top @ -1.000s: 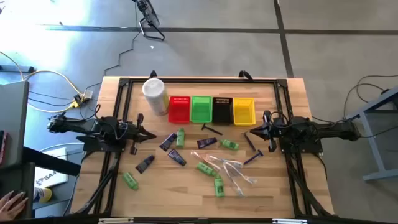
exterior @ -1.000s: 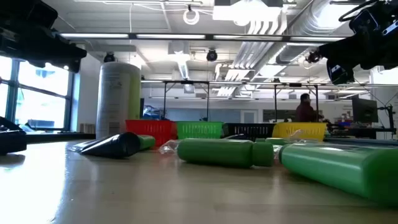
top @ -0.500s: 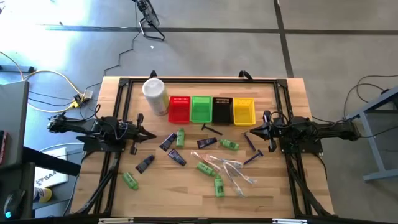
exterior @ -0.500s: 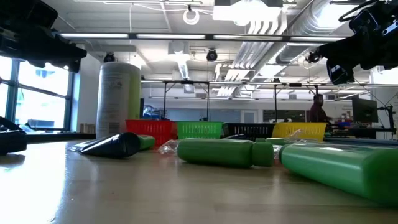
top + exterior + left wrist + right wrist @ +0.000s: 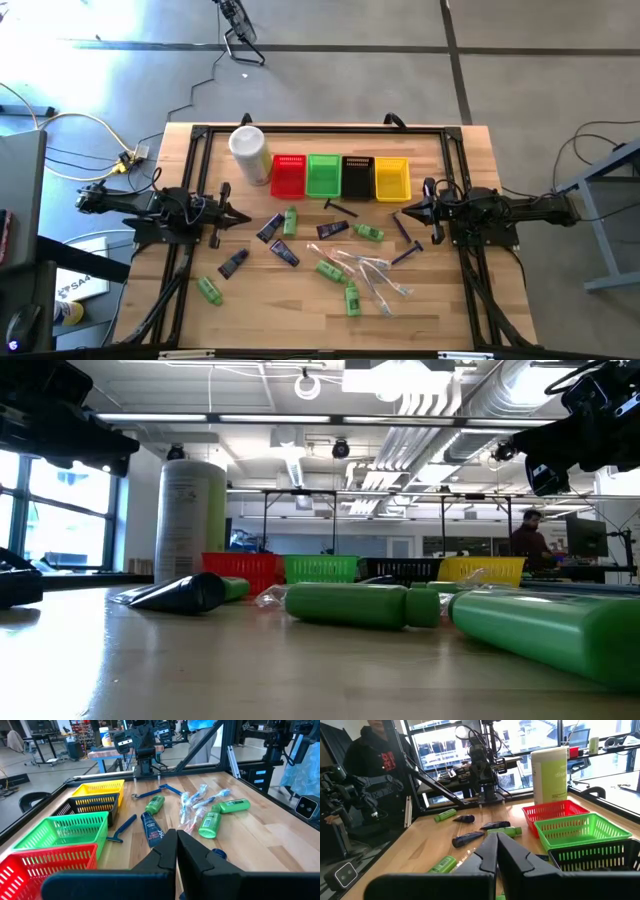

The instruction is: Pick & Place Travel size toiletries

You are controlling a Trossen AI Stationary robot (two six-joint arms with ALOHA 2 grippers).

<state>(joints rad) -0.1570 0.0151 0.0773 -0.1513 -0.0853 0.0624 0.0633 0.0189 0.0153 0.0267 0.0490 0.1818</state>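
Travel size toiletries lie scattered flat on the table's middle: green mini bottles (image 5: 351, 298), (image 5: 208, 290), (image 5: 290, 220), dark tubes (image 5: 233, 263), (image 5: 332, 229), clear wrapped sticks (image 5: 375, 275) and blue razors (image 5: 405, 255). In the left wrist view I see a green bottle (image 5: 209, 823) and a dark tube (image 5: 150, 827). My left gripper (image 5: 243, 217) hovers shut at the table's left side. My right gripper (image 5: 403, 212) hovers shut at the right side. Both are apart from the items.
A tall white canister (image 5: 249, 153) stands at the far left. Beside it sit a red (image 5: 288, 176), a green (image 5: 323, 175), a black (image 5: 357, 176) and a yellow basket (image 5: 391, 179) in a row along the far side. A person (image 5: 375, 750) stands beyond the table's near edge.
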